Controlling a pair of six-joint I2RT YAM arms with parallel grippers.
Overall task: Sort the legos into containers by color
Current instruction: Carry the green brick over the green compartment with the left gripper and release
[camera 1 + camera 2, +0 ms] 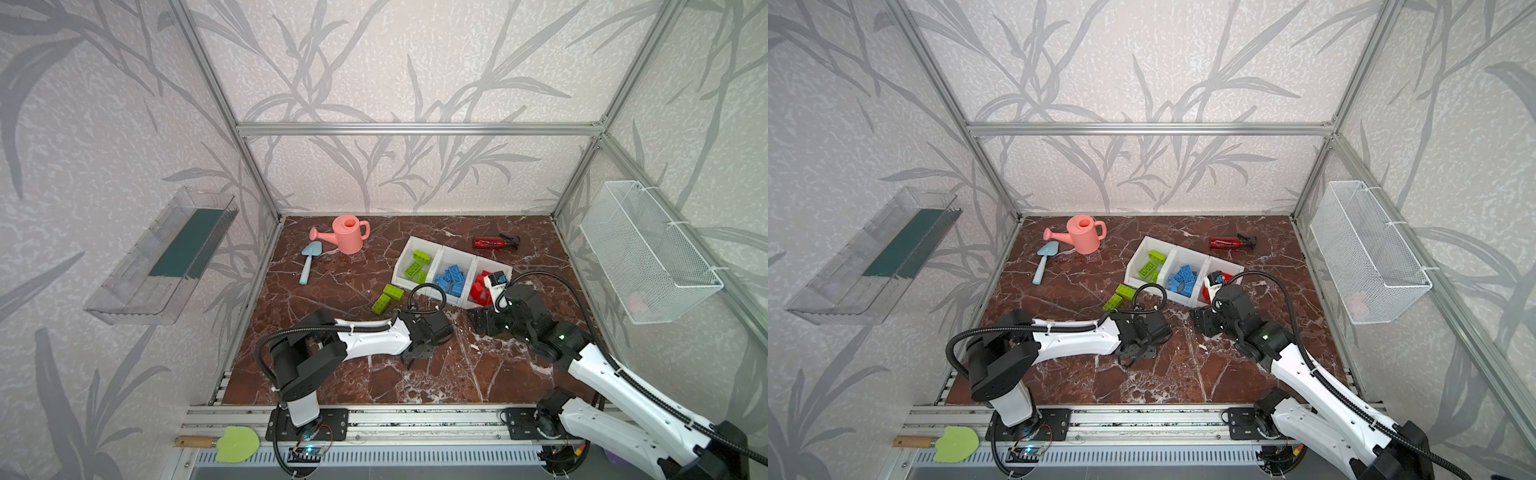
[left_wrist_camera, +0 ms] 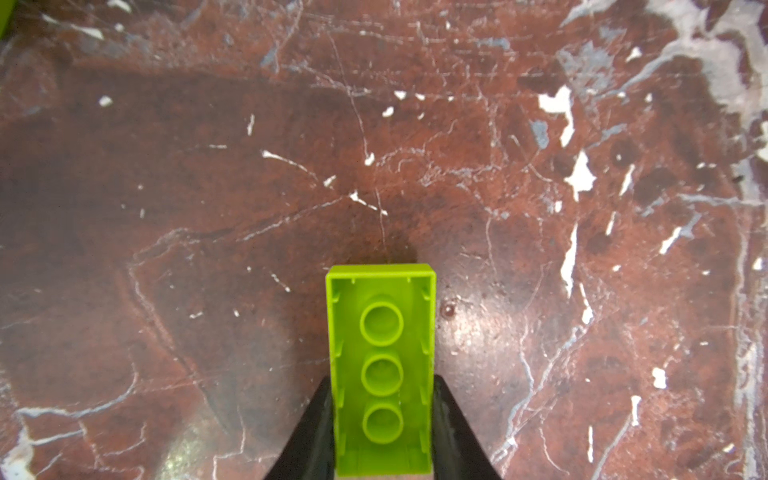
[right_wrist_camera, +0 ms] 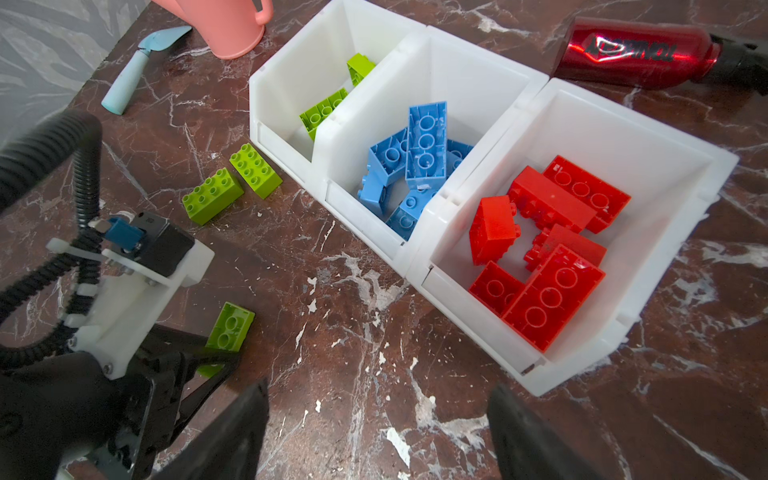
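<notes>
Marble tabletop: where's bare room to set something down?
Bare: the near strip of the brown marble tabletop between the arm bases, and the patch between the light blue plastic trowel and the three joined white plastic bins. Crowded: in front of the bins, around two loose lime green plastic bricks, the left tool gripping a third brick, and the right tool.

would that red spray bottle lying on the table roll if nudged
Probably: the red spray bottle lies on its side with a round, glossy body, so a sideways nudge would likely roll it. Its black trigger head might soon stop it.
</notes>
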